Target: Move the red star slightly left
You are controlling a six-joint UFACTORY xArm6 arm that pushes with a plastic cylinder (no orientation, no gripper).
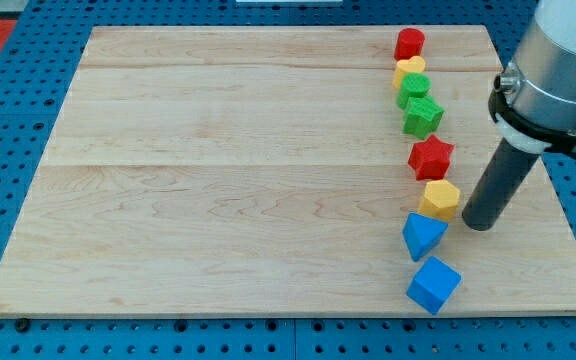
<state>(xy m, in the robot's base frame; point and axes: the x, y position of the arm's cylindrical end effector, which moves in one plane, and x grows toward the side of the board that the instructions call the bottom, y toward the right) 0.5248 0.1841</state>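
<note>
The red star (pixel 431 157) lies on the wooden board (pixel 228 170) at the view's right, in a column of blocks. My tip (pixel 478 224) rests on the board to the right of and below the star, just right of the yellow hexagon (pixel 440 199). The dark rod rises up and to the right from the tip. The tip is apart from the red star, with a small gap to the yellow hexagon.
Above the star sit a green star (pixel 423 117), a green block (pixel 414 87), a yellow block (pixel 410 68) and a red cylinder (pixel 409 44). Below the yellow hexagon lie a blue triangle (pixel 423 235) and a blue cube (pixel 434 284). The board's right edge is near the tip.
</note>
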